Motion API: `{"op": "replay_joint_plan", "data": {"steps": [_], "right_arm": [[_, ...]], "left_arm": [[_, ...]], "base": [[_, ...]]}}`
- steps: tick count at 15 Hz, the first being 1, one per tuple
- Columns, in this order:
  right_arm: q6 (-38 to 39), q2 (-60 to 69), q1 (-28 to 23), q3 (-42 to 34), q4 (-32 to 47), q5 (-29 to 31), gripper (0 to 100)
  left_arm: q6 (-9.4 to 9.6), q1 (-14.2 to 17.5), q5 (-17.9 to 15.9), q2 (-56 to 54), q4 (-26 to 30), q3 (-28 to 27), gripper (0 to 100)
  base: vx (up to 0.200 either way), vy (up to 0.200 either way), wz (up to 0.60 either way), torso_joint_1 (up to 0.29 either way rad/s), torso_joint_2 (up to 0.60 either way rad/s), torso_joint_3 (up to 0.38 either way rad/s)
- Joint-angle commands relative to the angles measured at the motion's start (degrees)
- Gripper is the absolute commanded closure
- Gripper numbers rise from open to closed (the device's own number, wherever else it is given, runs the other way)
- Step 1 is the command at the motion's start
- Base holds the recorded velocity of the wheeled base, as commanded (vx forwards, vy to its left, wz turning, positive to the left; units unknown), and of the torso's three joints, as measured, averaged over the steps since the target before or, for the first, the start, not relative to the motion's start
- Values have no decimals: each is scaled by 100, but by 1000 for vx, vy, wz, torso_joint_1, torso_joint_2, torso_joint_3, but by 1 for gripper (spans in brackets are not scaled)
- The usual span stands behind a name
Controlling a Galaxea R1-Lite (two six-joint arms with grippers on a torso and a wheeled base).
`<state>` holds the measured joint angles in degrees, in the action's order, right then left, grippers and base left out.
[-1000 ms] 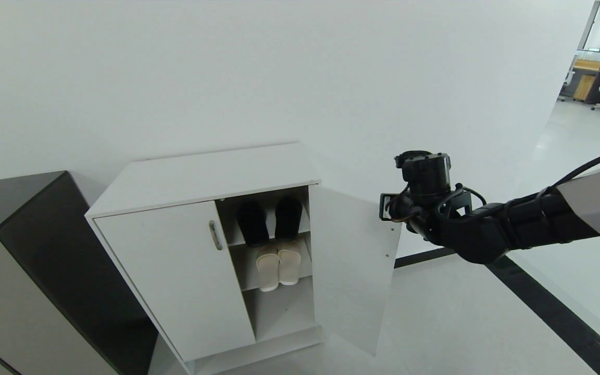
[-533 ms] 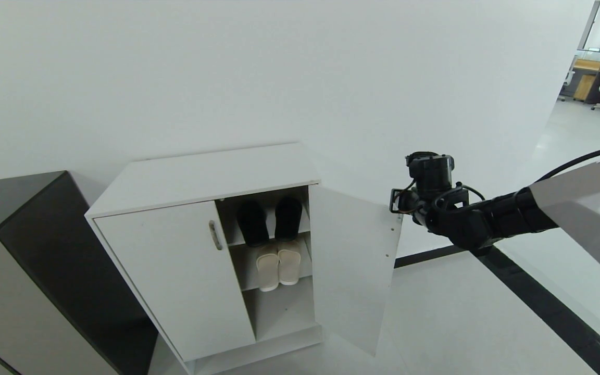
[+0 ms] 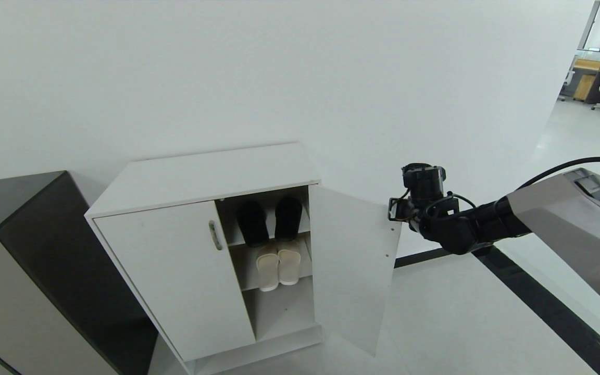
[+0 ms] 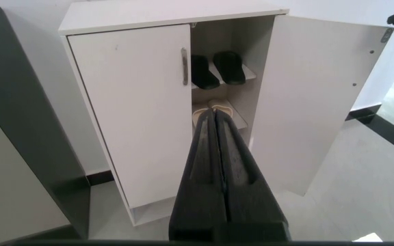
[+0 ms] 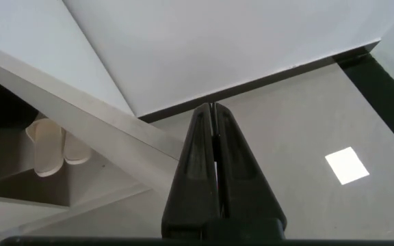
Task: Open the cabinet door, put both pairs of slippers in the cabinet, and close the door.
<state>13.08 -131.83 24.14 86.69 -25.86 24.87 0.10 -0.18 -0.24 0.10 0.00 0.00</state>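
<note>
Head view: right tool (image 3: 394, 210), fingers pressed together and empty, sits at the top outer corner of the open cabinet door (image 3: 352, 265). Black slippers (image 3: 270, 219) lie on the upper shelf, cream slippers (image 3: 278, 265) on the middle shelf. Left tool (image 4: 215, 119), closed and empty, faces the cabinet (image 4: 128, 102)

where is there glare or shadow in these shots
Right wrist view: a bright square of light lies on the floor beside the right gripper. Head view: the open cabinet is shaded inside, around the black slippers.
</note>
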Motion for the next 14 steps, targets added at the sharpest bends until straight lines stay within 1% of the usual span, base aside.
{"op": "replay_joint_plan", "data": {"steps": [1,4,7,14], "right_arm": [[2,-45,38,-12,2,0,100],[2,61,118,-135,10,9,100],[2,316,320,-433,10,9,100],[2,1265,1533,-1576,-25,18,100]], "left_arm": [[-1,1,-2,8,0,0,100],[-10,1,-2,8,0,0,100],[-10,1,-2,8,0,0,100],[-10,1,7,8,0,0,100]], "base": [[0,0,0,0,0,0],[0,0,0,0,0,0],[0,0,0,0,0,0],[0,0,0,0,0,0]]}}
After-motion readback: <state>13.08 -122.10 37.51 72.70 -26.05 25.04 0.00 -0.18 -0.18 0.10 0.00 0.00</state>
